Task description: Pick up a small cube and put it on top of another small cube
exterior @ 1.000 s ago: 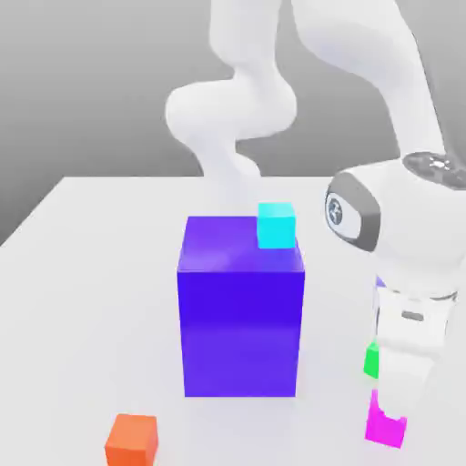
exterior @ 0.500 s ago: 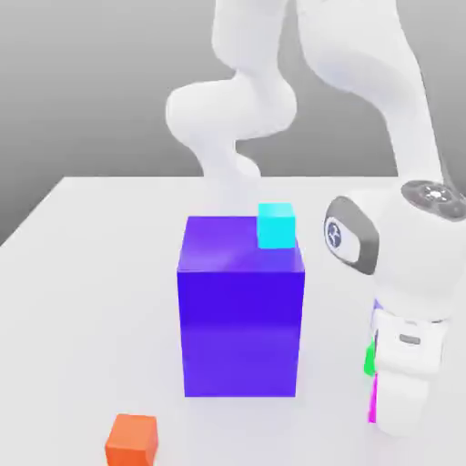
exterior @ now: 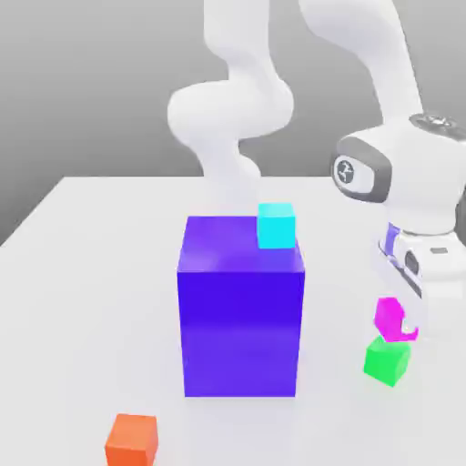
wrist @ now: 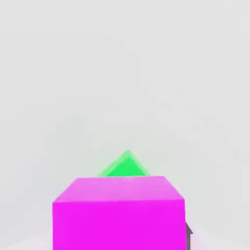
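My gripper (exterior: 399,320) is shut on the small magenta-pink cube (exterior: 393,319) and holds it in the air at the exterior view's right. The small bright green cube (exterior: 387,360) rests on the table just below it, with a small gap between the two. In the hand view the magenta cube (wrist: 118,213) is close up and a corner of the green cube (wrist: 124,166) peeks out behind it.
A big blue-purple block (exterior: 240,305) stands mid-table with a cyan cube (exterior: 276,226) on its back right corner. An orange cube (exterior: 131,440) lies near the front edge at the exterior view's left. The white table (exterior: 91,300) spreads all around.
The gripper has risen from the table with the magenta cube in it. The cube has gone from the front right of the table to just above the green cube.
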{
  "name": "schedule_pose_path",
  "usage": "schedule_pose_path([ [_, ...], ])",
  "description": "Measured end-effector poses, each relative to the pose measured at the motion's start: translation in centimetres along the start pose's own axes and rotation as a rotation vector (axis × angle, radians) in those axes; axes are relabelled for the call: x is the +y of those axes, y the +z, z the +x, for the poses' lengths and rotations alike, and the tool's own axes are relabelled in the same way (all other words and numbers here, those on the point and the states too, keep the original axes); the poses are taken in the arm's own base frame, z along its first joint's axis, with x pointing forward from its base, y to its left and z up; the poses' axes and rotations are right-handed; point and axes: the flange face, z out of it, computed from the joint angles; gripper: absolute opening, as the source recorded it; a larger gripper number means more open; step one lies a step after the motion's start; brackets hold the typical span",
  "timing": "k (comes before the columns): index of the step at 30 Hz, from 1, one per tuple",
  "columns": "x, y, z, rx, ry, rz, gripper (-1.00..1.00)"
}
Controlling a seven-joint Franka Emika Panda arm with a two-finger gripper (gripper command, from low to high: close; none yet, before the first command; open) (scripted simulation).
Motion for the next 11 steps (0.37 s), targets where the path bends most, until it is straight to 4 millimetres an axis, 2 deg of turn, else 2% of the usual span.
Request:
schedule_pose_path([
  [6, 0.0, 0.3, 0.0, 0.001, 0.001, -0.001, 1.00],
  [8, 0.0, -0.8, 0.1, 0.002, 0.000, 0.000, 1.00],
  [11, 0.0, -3.7, 0.2, 0.003, -0.001, 0.000, 1.00],
])
